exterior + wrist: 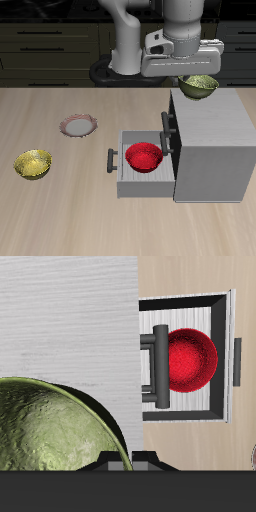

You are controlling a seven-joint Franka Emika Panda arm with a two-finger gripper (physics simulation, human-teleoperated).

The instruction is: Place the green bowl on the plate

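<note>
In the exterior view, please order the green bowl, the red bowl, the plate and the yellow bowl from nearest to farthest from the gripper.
1. green bowl, at the gripper, above the cabinet
2. red bowl, in the open drawer
3. plate, on the table
4. yellow bowl, nearer the table's front edge

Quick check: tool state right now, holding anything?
Tool: closed on the green bowl, lifted above the cabinet; fingertips themselves hidden.
</note>
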